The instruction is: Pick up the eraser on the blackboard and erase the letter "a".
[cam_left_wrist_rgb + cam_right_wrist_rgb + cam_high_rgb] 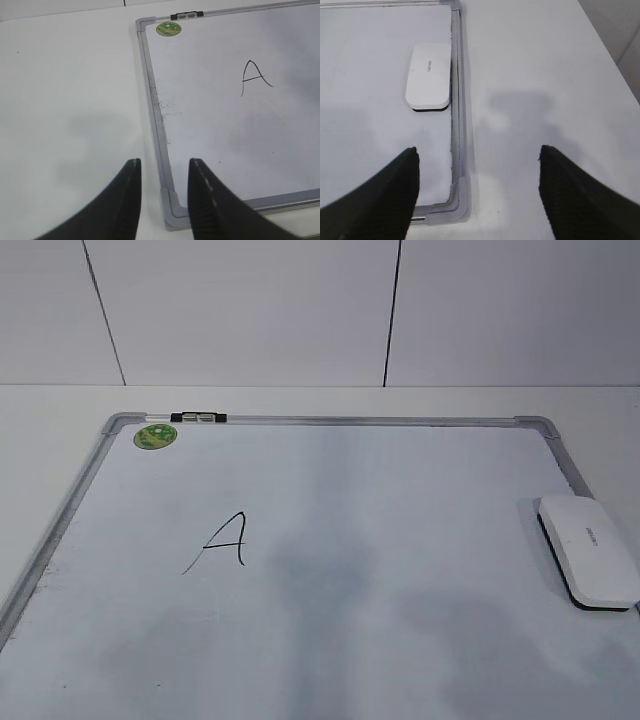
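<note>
The right gripper (477, 155) hangs with its jaws wide apart and holds nothing; below it lie the near right corner of the board (380, 50) and the bare table (545, 65). The left gripper (164, 167) has its jaws a little apart, also empty, above the near left corner of the board frame. Both wrist cameras look forward and down at a slant; no arm shows in the exterior view.

The eraser (588, 550) lies flat on the board, white side up, close against the right frame rail. Its long axis runs along this rail, from the near side to the far side. In the right wrist view the eraser (429, 75) is ahead of the gripper and a little to its left, with nothing between them.

The only letter (222, 540) on the board is an angular "A" with a long tail, on the left half and well apart from the eraser. A round green sticker (155, 435) sits in the far left corner, and just beside it a small black and clear clip (198, 417) sits on the far rail
</note>
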### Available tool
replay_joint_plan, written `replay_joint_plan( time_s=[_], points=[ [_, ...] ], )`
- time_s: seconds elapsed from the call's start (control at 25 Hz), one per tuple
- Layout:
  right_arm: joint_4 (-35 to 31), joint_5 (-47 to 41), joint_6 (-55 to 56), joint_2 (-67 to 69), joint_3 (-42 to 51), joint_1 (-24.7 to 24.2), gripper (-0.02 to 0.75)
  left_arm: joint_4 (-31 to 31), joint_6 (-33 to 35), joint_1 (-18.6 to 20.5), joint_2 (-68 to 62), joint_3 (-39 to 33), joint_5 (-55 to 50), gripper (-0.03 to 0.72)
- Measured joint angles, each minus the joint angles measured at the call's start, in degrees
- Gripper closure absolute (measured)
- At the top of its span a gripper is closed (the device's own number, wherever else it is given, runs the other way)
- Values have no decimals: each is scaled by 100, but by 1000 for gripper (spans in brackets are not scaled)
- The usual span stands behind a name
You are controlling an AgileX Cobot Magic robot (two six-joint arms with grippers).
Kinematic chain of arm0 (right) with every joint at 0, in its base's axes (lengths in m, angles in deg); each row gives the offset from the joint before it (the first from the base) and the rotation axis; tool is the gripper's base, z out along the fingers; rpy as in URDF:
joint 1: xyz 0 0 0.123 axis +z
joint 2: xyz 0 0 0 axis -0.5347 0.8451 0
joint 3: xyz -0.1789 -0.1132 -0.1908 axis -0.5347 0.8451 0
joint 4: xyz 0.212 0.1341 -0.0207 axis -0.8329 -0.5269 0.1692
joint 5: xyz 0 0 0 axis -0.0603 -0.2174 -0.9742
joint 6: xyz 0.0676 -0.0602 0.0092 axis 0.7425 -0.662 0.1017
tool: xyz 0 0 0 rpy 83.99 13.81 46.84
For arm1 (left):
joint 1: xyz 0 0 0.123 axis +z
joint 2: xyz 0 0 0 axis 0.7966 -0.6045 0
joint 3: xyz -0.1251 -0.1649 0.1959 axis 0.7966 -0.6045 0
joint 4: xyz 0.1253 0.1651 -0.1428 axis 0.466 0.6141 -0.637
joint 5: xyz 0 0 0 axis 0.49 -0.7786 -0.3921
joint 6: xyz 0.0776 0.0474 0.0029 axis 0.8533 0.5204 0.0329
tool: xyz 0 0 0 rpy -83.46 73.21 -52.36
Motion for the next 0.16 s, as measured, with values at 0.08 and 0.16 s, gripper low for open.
replay_joint_plan(
  time_s=[0.08,0.16],
  points=[
    [0,0,0,0,0,0,146,0,0,0,0,0,0,452],
    [0,0,0,0,0,0,146,0,0,0,0,0,0,452]
  ],
)
